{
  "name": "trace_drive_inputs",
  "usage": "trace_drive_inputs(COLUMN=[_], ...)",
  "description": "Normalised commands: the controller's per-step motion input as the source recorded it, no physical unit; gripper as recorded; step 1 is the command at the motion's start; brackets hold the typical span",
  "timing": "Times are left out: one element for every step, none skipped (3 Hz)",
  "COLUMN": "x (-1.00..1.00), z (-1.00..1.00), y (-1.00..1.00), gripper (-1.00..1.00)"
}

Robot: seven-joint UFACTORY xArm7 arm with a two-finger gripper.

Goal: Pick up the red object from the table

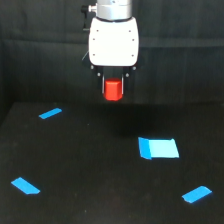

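Nearest me on the desk [90, 165] I see only blue tape: a strip [25, 186] at near left, another [197, 194] at near right, a larger blue rectangle [159, 148] right of centre and a further strip [50, 113] at far left. Beyond them, above the desk's far part, the gripper [113, 90] hangs with its jaws pinching the red object [113, 89], which is clear of the surface. My worry is a slip: the piece is stubby and I judge only a short stretch of it sits between the jaws, so a jolt or a loosening squeeze could drop it to the desk, where it may roll. The fingers are dark against the black curtain [190, 50] and hard to make out, so I cannot see the contact itself, and the arm is cut off at the top edge.
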Motion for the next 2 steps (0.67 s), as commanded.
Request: trace_drive_inputs(x=[0.01, 0.03], z=[0.05, -0.02], y=[-0.01, 0.11], gripper=[-0.98, -0.77])
